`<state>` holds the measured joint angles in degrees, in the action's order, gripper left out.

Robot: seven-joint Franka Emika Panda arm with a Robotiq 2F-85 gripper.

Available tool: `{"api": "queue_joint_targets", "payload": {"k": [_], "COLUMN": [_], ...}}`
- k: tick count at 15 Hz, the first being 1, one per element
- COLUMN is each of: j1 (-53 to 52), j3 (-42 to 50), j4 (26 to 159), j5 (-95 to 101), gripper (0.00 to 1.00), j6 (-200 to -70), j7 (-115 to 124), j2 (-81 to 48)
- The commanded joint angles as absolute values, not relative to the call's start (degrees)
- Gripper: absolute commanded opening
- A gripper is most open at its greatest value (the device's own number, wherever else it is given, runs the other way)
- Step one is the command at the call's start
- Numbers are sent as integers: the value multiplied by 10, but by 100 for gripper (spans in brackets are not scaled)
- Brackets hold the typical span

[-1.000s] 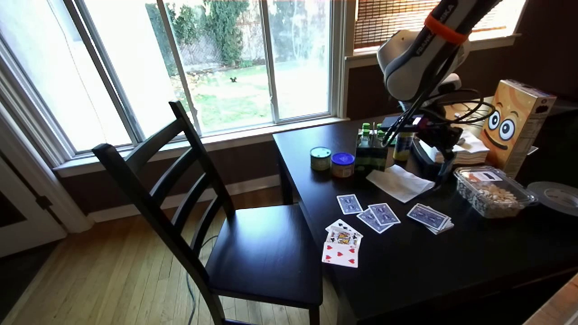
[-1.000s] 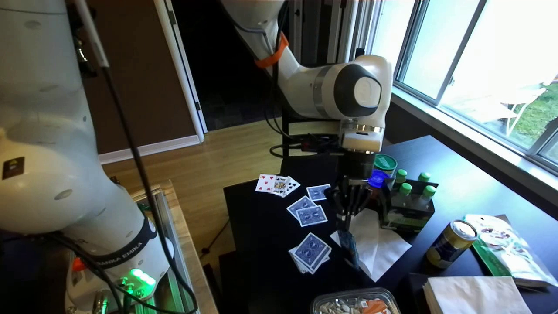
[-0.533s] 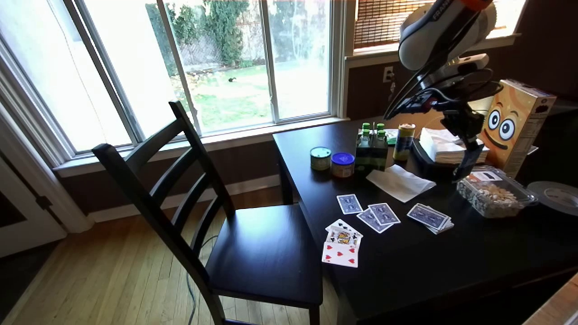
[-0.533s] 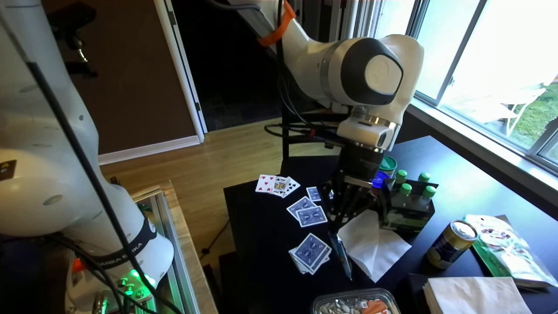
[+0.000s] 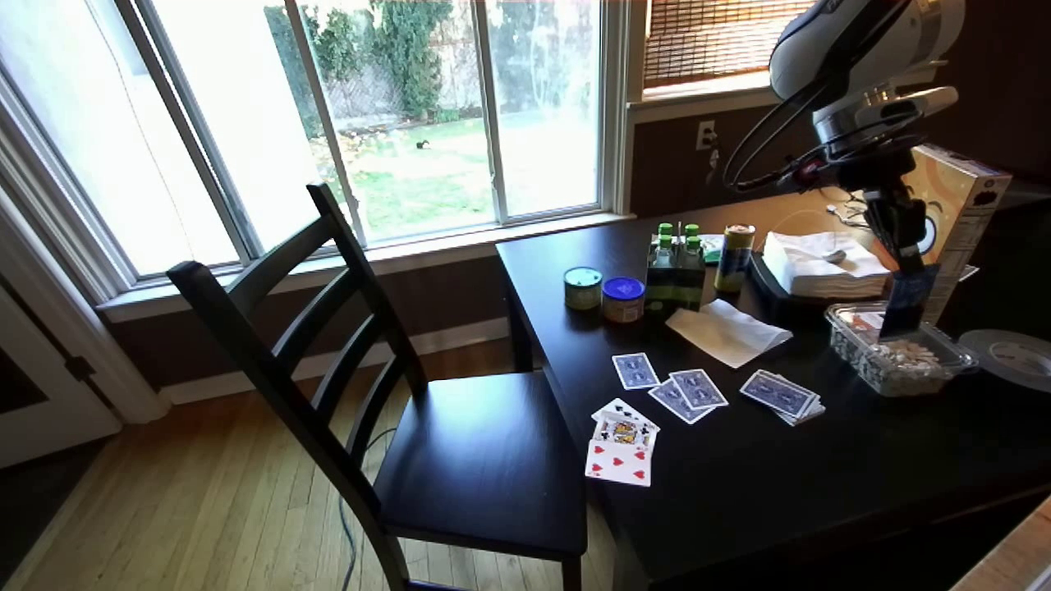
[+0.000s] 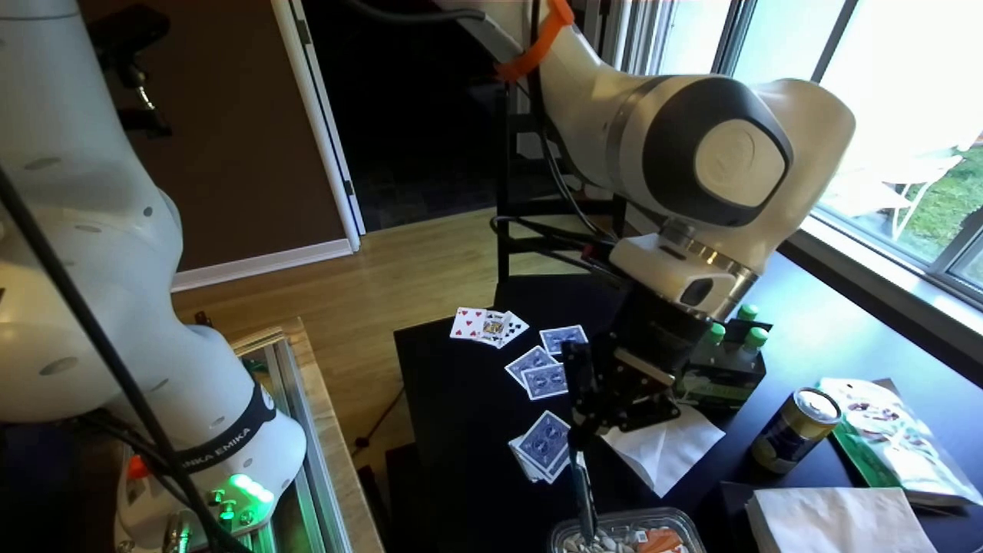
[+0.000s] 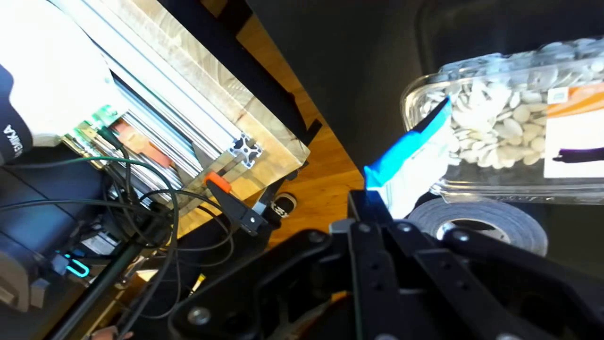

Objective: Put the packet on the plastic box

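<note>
Wrist view shows the plastic box (image 7: pixel 514 185), shallow and clear with rounded corners, pale seed-like pieces (image 7: pixel 512 137) inside and an orange-and-white label (image 7: pixel 576 137) on top. Over it hangs the packet (image 7: pixel 420 170), white with a bright blue end strip; in both exterior views it looks dark and nearly upright, and whether it touches the box cannot be told. The black gripper (image 7: pixel 370 204), narrowed, pinches the packet's upper end. Just behind it, in an exterior view, stands a tall orange cardboard box (image 5: pixel 956 209), partly hidden by the gripper. Around the plastic box lie a thick stack of white napkins (image 5: pixel 809 281), a grey roll of tape (image 7: pixel 519 226) just beside it, and a small pile of blue-backed cards (image 5: pixel 780 394). Bare dark table (image 5: pixel 788 488) stretches from the cards to the near edge; beyond the edge, the wrist view shows wooden floor (image 7: pixel 325 189).
</note>
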<state>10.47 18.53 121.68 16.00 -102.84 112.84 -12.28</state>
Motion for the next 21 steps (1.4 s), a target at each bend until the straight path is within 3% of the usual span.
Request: {"api": "queue_joint_targets", "payload": {"k": [1,11,21], "j1": [132,173,159], "j3": [191,201,228], "j4": [1170,1094,1077], "j5": [125,109,136], "gripper": [0,0,0], "j6": [-997,-1044,-1227], "j7": [1142,1107,1127], "j2": [-166,-287,-357]}}
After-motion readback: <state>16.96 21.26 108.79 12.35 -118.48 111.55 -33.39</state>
